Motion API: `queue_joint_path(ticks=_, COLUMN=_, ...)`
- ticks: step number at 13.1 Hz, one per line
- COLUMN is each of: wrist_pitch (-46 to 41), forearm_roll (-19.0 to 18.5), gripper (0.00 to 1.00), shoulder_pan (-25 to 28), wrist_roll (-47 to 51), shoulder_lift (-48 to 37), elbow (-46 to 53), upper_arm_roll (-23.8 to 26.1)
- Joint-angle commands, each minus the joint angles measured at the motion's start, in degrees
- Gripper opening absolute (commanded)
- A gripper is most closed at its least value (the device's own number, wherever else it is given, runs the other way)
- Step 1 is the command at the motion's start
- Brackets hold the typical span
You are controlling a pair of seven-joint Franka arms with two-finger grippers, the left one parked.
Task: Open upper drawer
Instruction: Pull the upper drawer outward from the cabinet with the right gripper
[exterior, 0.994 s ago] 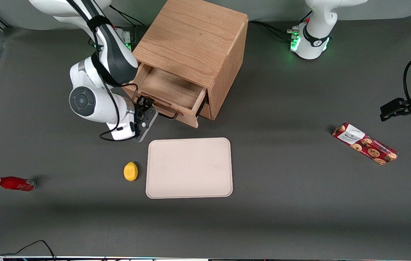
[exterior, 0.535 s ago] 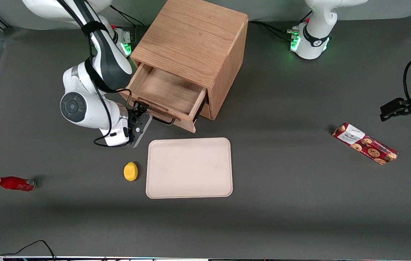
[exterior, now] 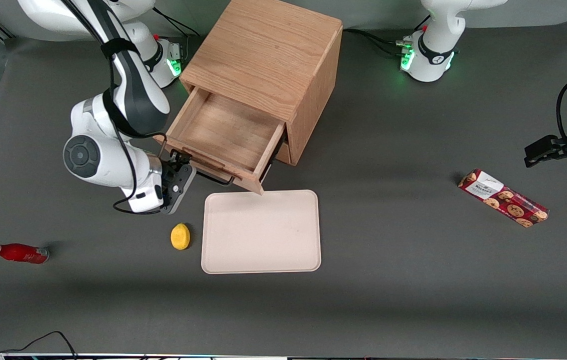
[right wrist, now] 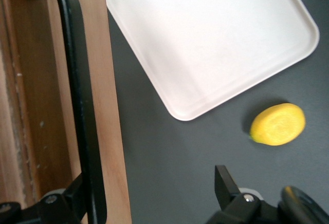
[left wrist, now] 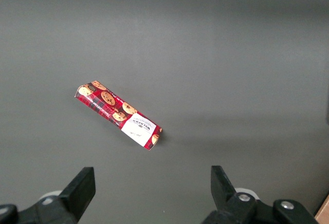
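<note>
The oak cabinet stands at the back of the table. Its upper drawer is pulled well out, and its shallow wooden box shows bare. The thin black handle runs along the drawer front, which nearly reaches the tray. My right gripper is at the working arm's end of the handle. In the right wrist view the gripper is open: one fingertip is tucked against the handle, the other stands apart over the table.
A beige tray lies just in front of the drawer, also in the right wrist view. A yellow lemon lies beside it. A red bottle lies toward the working arm's end, a cookie box toward the parked arm's.
The upper drawer has slid farther out toward the front camera. My gripper has moved with the handle, toward the camera and the working arm's end.
</note>
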Motion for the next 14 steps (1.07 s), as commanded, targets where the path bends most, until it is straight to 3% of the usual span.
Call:
queue_joint_path(ticks=1, wrist_pitch=-0.2, forearm_roll=-1.4, gripper=1.00, shoulder_pan=-1.4, wrist_roll=-1.7, shoulder_lift=1.8, elbow=3.3, upper_arm_roll=0.1)
queue_joint_path(ticks=14, wrist_pitch=-0.1, forearm_roll=-3.2, gripper=1.00, shoulder_pan=-3.1, wrist_roll=-4.1, shoulder_lift=3.7, elbow=7.2, upper_arm_roll=0.2)
